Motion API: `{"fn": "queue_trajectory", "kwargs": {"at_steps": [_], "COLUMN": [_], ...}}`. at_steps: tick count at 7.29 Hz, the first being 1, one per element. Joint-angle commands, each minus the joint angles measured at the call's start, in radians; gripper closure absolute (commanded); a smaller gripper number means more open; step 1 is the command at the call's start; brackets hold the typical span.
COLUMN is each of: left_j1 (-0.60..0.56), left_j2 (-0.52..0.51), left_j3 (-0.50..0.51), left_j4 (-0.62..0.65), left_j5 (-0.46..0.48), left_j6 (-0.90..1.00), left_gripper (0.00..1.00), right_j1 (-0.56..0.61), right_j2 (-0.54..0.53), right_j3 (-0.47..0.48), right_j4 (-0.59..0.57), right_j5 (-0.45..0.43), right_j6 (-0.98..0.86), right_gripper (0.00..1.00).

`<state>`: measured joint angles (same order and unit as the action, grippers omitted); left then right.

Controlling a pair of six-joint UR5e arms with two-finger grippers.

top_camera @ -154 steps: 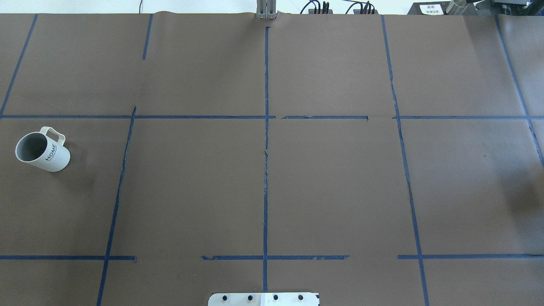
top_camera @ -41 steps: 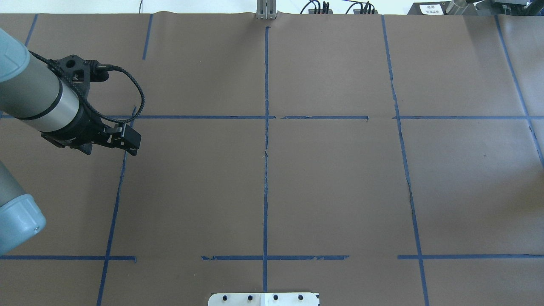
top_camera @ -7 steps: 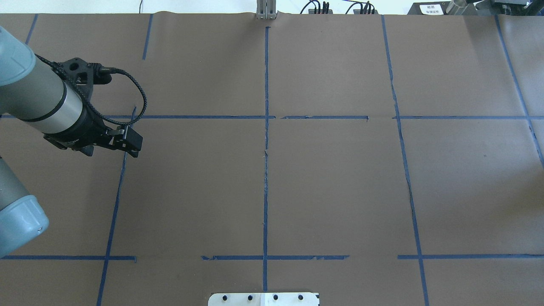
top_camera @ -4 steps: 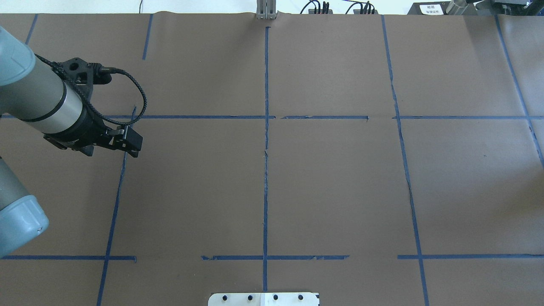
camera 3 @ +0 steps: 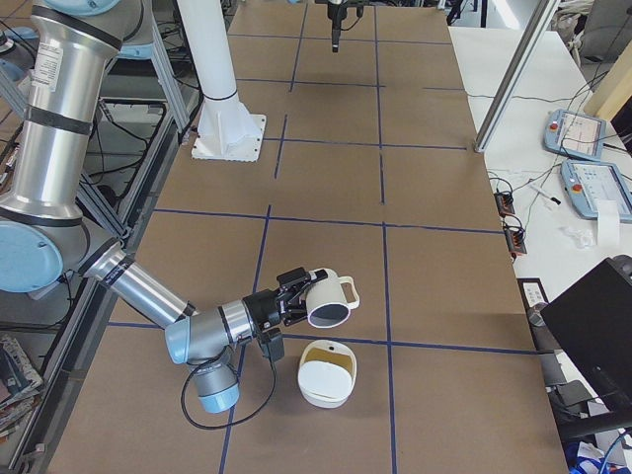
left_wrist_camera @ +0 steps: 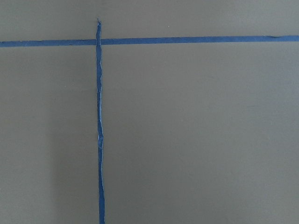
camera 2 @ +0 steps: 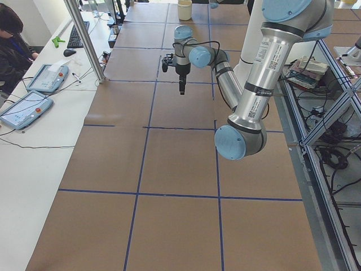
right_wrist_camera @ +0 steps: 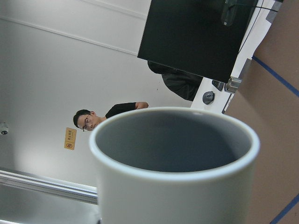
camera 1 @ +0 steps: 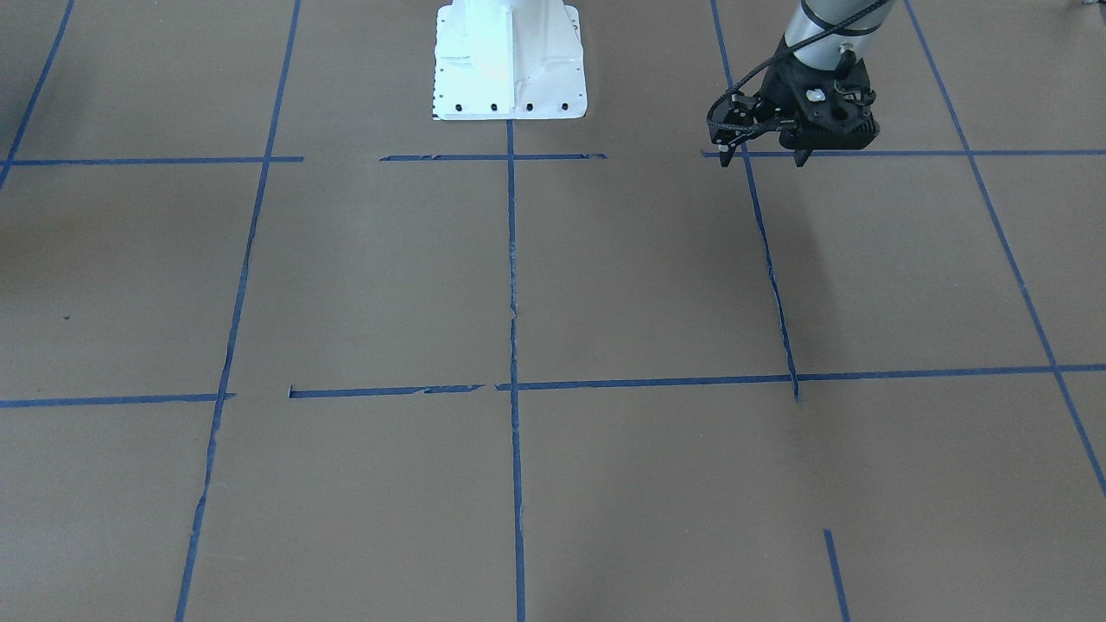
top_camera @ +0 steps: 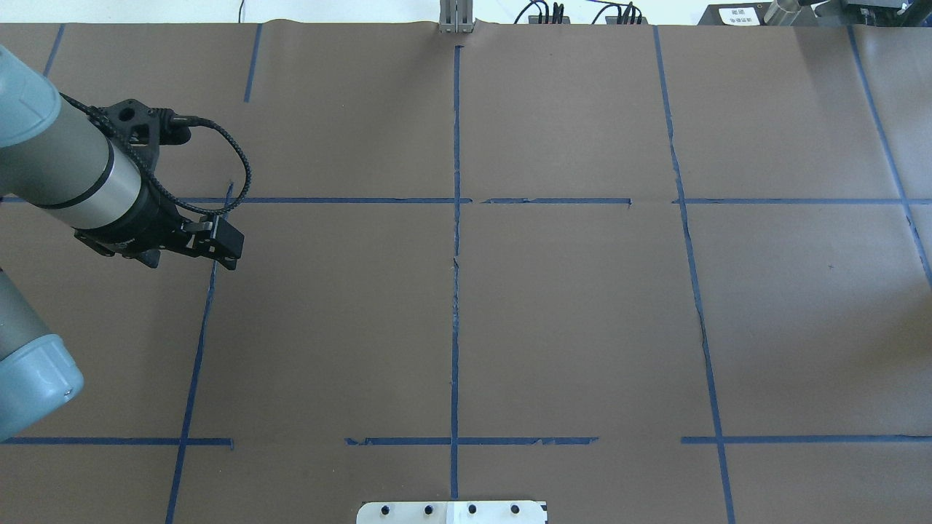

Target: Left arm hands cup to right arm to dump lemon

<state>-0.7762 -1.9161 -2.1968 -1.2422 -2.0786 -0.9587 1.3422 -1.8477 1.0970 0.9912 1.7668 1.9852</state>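
Note:
The white ribbed cup [camera 3: 329, 297] is off the table at the right arm's gripper [camera 3: 296, 293], tipped on its side with its mouth over a white bowl [camera 3: 328, 373]. That gripper is shut on the cup. In the right wrist view the cup's rim [right_wrist_camera: 174, 140] spans the lower middle of the frame, and the grey inside shows no lemon. The bowl holds a yellowish patch. The left gripper [camera 1: 762, 160] hangs open and empty over a blue tape line, also in the overhead view [top_camera: 218, 249]. The cup is out of both the overhead and front views.
The brown table [top_camera: 568, 320] carries a grid of blue tape. The robot's white base [camera 1: 510, 60] stands at its edge. A metal post [camera 3: 509, 74], teach pendants [camera 3: 576, 133] and a seated operator [camera 2: 14, 39] are at the operators' side.
The cup that stood at the table's left 21 s ago is gone from the overhead view, and the left arm has come in there. Over the last second only the right arm moves.

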Motion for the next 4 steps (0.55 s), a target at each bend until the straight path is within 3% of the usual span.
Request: {"fn": "queue_trajectory", "kwargs": {"at_steps": [1,4], "left_j1": [0.000,0.000], "left_j2": [0.000,0.000], "left_j3": [0.000,-0.003], "left_j4": [0.001,0.001], "left_j5": [0.000,0.000], "left_j6": [0.000,0.000], "left_gripper": [0.00,0.00], "right_j1": [0.002,0.002], "right_j2": [-0.013,-0.034], "right_j3": [0.000,0.004], "right_j4": [-0.055,-0.216], "right_j5": [0.002,0.002], "right_j6": [-0.196,-0.684], "right_gripper": [1.00,1.00]}}
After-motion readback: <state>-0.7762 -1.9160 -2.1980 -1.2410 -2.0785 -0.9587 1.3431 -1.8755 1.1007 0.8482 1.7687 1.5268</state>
